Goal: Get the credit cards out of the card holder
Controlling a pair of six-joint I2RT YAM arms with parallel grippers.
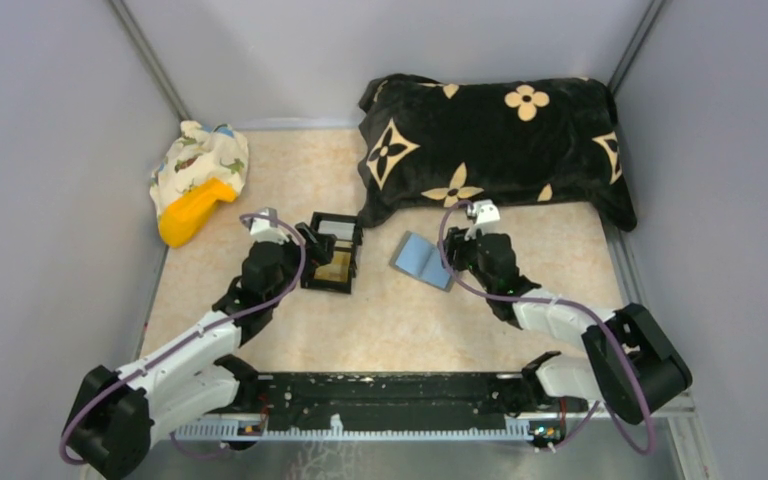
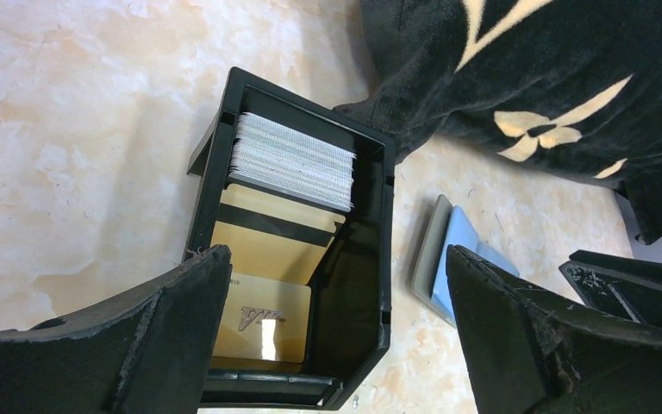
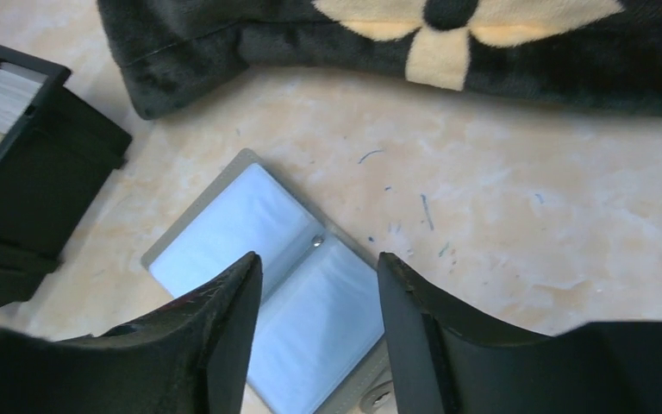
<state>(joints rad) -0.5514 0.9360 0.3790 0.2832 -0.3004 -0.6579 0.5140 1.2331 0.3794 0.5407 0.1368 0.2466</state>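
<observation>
The beige marbled worktop (image 1: 400, 320) is carrying 4 things. A black card box (image 1: 332, 262) is sitting left of centre. The card holder (image 1: 424, 260) is lying open near it to the right, not touching, light-blue face up. A black flower-patterned pillow (image 1: 490, 150) is lying along the back. A dinosaur-print cloth bundle (image 1: 200, 160) is resting at the back left.

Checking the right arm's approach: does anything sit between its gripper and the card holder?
Nothing visible does. The right gripper hangs open directly above the opened card holder; the black box and the pillow lie off to the side.
</observation>
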